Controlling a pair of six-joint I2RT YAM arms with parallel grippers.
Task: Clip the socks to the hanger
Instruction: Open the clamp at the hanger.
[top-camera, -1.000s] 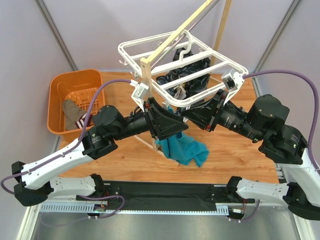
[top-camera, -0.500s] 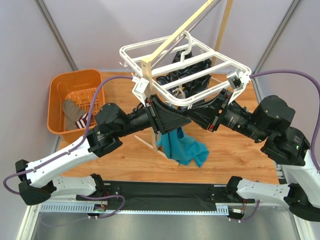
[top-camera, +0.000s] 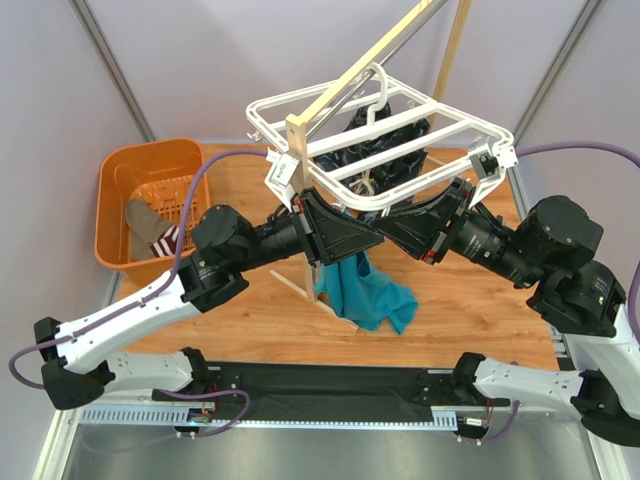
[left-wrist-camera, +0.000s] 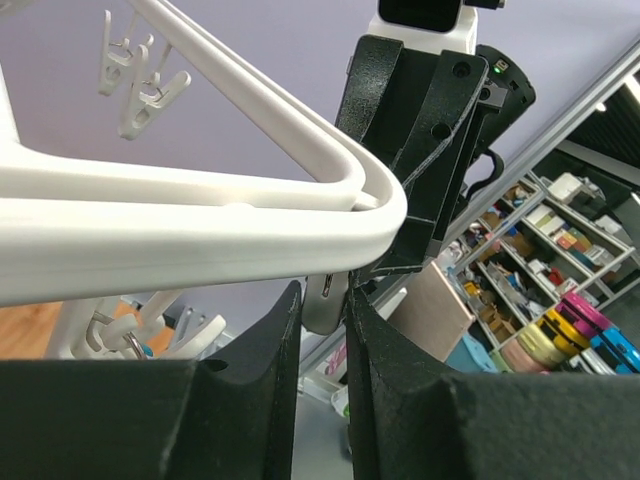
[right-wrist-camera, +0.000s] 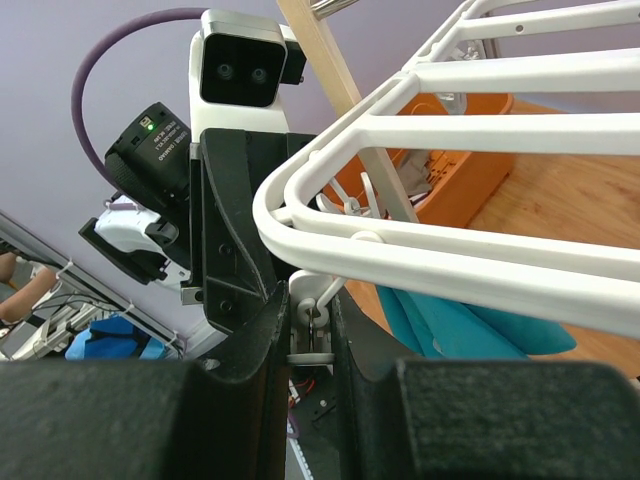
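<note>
the left claw (left-wrist-camera: 322, 300) has its jaws drawn in to a narrow slot, and a small white clip (left-wrist-camera: 323, 312) fills that slot, pinched between the two black fingers just under the rounded corner of the hanger (left-wrist-camera: 200, 235); the right claw (right-wrist-camera: 311, 322) faces it from the other side, its jaws likewise nearly together and nipped on a white clip that dangles from the hanger's rim; whether both have hold of the same clip i cannot tell; seen from above, the two claws meet nose to nose beneath the near edge of the white frame, which sits tilted in the air with its hook up by the slanted pole of the wooden rack (top-camera: 300, 150); a black garment (top-camera: 385, 135) hangs inside the frame; a teal cloth (top-camera: 375, 298) drapes below the claws down to the table (top-camera: 470, 300); one sock (top-camera: 145, 228), taupe with a striped cuff, lies in the orange basket (top-camera: 120, 170) at the far left of the table, well apart from the hanger.
</note>
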